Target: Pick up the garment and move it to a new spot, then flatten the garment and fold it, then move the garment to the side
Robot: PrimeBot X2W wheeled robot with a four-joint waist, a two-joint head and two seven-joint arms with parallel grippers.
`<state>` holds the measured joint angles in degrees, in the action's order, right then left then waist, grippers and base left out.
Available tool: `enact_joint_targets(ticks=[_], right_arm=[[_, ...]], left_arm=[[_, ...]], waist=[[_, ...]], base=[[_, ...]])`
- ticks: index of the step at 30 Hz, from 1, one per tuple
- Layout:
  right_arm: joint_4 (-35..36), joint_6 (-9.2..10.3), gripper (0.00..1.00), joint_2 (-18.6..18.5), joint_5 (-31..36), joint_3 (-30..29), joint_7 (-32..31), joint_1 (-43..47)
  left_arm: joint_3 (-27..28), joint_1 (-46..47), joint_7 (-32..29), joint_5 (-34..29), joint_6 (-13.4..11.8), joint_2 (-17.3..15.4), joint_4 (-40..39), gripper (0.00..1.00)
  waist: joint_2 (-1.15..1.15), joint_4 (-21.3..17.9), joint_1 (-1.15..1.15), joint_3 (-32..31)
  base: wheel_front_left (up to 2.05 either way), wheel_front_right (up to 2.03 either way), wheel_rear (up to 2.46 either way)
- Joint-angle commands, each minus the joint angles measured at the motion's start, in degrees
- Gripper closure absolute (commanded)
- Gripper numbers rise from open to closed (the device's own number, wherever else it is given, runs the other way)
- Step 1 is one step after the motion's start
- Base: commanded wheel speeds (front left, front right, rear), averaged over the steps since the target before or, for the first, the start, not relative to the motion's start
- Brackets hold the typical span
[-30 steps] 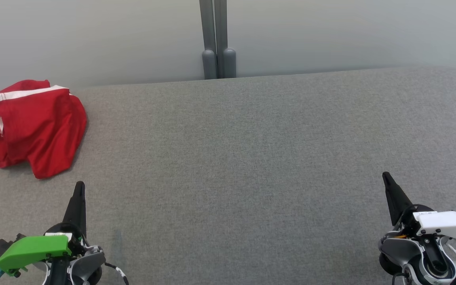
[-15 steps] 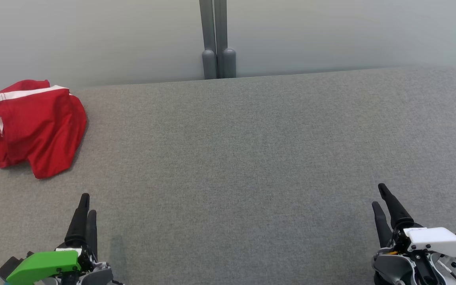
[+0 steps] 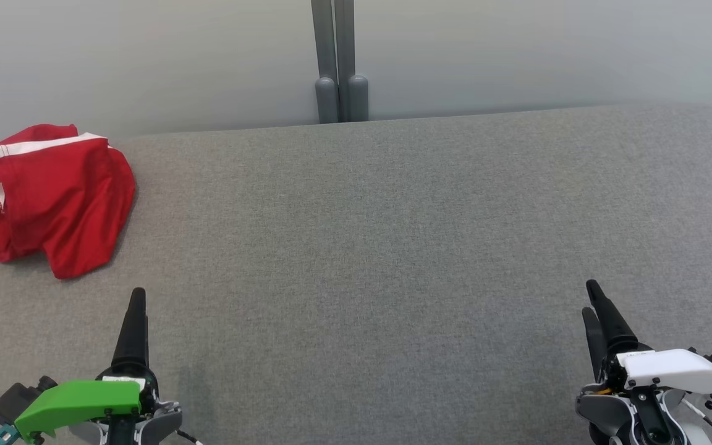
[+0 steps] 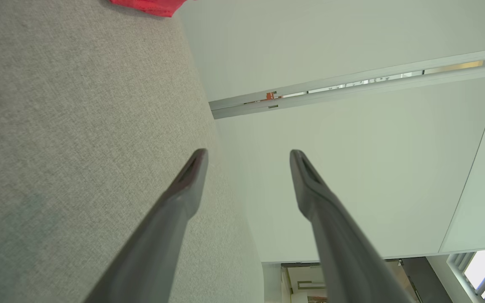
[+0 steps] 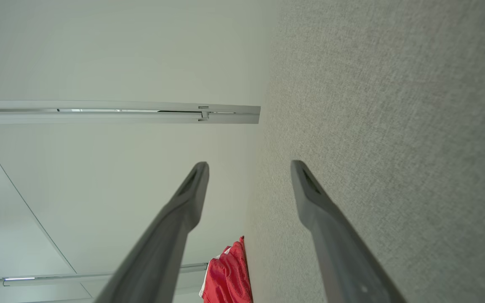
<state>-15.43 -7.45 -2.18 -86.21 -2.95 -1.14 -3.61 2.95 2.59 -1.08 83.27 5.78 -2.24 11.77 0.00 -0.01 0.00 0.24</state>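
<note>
The grey fabric-topped table point(image 3: 356, 247) is bare across its middle and right. The red garment point(image 3: 53, 198) lies crumpled in a heap at the far left corner, white trim uppermost, its outer side at or slightly over the table's left edge. The left claw point(image 4: 247, 153) hovers low over the near left of the table, jaws spread wide and holding nothing, with the garment ahead of it and apart from its tips. The right claw point(image 5: 249, 164) stands at the near right, likewise wide open and empty, well apart from the garment. Assessment: the first step, picking up the garment, is not yet begun. The next move appears to call for the left claw to reach forward and slightly outward, come down onto the heap's near fold and close on cloth. The overhang risks the garment sliding off if it is nudged.
</note>
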Motion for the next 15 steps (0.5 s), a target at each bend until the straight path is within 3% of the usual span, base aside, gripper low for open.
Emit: enact_joint_targets(ticks=[1, 15], right_arm=[[1.5, -0.01, 0.0, -0.4, 2.0, 0.2, 0.7, -1.1], [5.9, -0.02, 0.0, -0.5, 17.4, 1.7, 3.8, -0.7]], left_arm=[[-0.4, 0.5, 0.6, -2.5, -0.4, -0.3, -1.7, 0.0], [-2.6, 0.1, 3.7, -18.0, -2.2, -0.4, -5.4, 0.0]], waist=[[0.0, 0.0, 0.0, 0.0], [0.0, 0.1, 0.0, 0.1]], base=[[0.0, 0.0, 0.0], [0.0, 0.0, 0.0]])
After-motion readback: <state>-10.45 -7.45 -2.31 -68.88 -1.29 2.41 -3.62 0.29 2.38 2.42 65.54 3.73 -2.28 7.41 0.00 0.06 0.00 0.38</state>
